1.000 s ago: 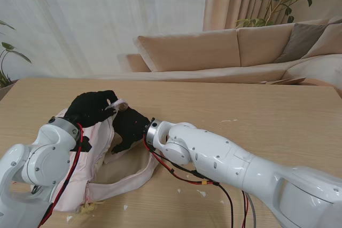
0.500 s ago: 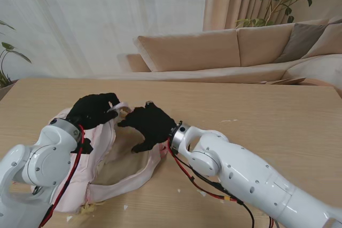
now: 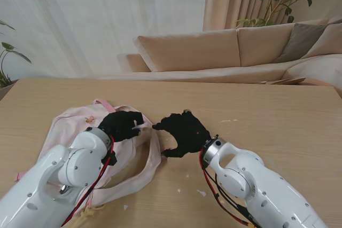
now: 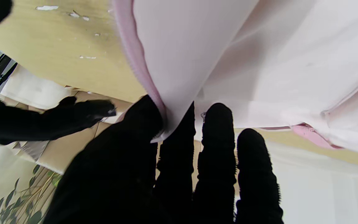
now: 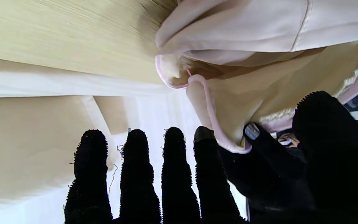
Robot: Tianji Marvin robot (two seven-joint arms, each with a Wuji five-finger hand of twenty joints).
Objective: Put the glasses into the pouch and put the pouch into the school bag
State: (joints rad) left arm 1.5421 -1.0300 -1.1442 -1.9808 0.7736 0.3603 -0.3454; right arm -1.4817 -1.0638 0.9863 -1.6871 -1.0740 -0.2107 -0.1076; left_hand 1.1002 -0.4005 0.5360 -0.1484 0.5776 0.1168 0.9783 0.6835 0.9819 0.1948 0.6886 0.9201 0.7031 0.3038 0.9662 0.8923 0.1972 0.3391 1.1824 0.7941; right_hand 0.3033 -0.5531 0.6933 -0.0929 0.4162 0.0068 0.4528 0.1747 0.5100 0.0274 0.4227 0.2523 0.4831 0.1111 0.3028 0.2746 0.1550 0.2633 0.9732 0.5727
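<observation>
Pink and soft, the bag (image 3: 75,132) lies flat on the wooden surface (image 3: 256,110). It sits on the left side of the surface, and its rim curls round on the side nearer to me.

The left robot hand (image 3: 122,125) rests on the right edge of the bag. In the left wrist view, its thumb and first finger pinch the pink edge of the bag (image 4: 154,93) between them. So this hand is clamped on the bag. The other fingers (image 4: 216,140) lie straight next to each other.

The right robot hand (image 3: 183,131) is just to the right of the bag. Its fingertips point at the left hand, and the two hands are close, but I cannot tell if they touch. In the right wrist view, four fingers (image 5: 135,161) are straight and a little apart, and the thumb is off to one side. The rim of the bag (image 5: 210,118) passes between the first finger and the thumb, right by the fingertip. I cannot tell if this hand is gripping the rim or only next to it.

The bag's mouth is open, and the inside looks tan. I cannot see the glasses or the pouch.

Small white crumbs (image 3: 201,193) lie on the surface near the right arm.
</observation>
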